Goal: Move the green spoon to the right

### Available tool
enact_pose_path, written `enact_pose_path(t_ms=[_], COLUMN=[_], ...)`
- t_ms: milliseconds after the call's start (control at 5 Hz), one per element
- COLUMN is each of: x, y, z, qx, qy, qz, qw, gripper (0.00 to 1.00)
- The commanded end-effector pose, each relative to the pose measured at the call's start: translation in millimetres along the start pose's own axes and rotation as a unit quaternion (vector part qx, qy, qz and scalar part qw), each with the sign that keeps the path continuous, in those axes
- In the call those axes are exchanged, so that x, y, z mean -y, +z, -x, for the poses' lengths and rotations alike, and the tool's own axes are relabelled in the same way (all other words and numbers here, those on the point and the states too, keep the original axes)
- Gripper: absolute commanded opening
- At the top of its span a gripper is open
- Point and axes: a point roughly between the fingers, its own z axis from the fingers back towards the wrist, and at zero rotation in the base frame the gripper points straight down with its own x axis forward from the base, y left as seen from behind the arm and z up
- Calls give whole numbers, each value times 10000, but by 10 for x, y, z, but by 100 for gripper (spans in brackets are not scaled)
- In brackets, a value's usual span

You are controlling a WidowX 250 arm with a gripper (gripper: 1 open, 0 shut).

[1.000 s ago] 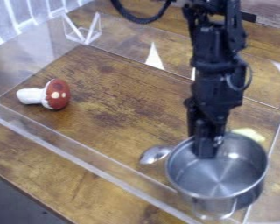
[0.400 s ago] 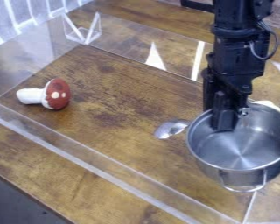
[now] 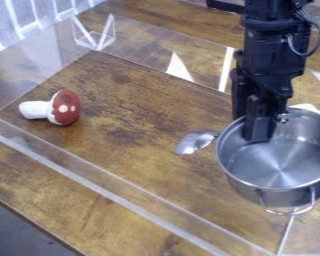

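Note:
The green spoon [image 3: 195, 143] shows its shiny silver bowl, sticking out to the left of the steel pot [image 3: 286, 187], and its pale green handle end behind the pot's back rim. Only the middle of its handle is hidden behind my fingers and the pot's rim. My gripper [image 3: 263, 132] points straight down at the pot's back left rim, shut where the spoon's handle runs. Spoon and pot both hang with it, a little above the wooden table. I cannot tell whether the pot's rim is also pinched.
A red-and-white mushroom toy [image 3: 59, 107] lies at the left of the wooden table [image 3: 136, 120]. Clear acrylic walls [image 3: 109, 190] fence the work area along the front, the left and the back. The pot sits close to the right wall.
My gripper has risen and shifted right and back. The spoon's bowl and the pot have moved with it by the same amount. The mushroom has stayed put.

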Motion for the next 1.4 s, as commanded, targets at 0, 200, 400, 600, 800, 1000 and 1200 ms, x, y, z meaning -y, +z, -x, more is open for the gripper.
enact_pose_path(t_ms=[0, 200, 400, 600, 800, 1000, 1200], x=[-17, -41, -53, -28, -8, -120, -234], y=[339, 248, 168, 84, 5, 68, 155], z=[-109, -116, -116, -95, 9, 83, 75], qx=[481, 502, 523, 557, 557, 508, 540], qy=[66, -274, -578, -869, -1064, -1227, -1112], qz=[-253, -218, -179, -145, -140, -179, -175], qw=[9985, 9981, 9968, 9946, 9927, 9910, 9922], gripper=[0, 0, 0, 0, 0, 0, 0])
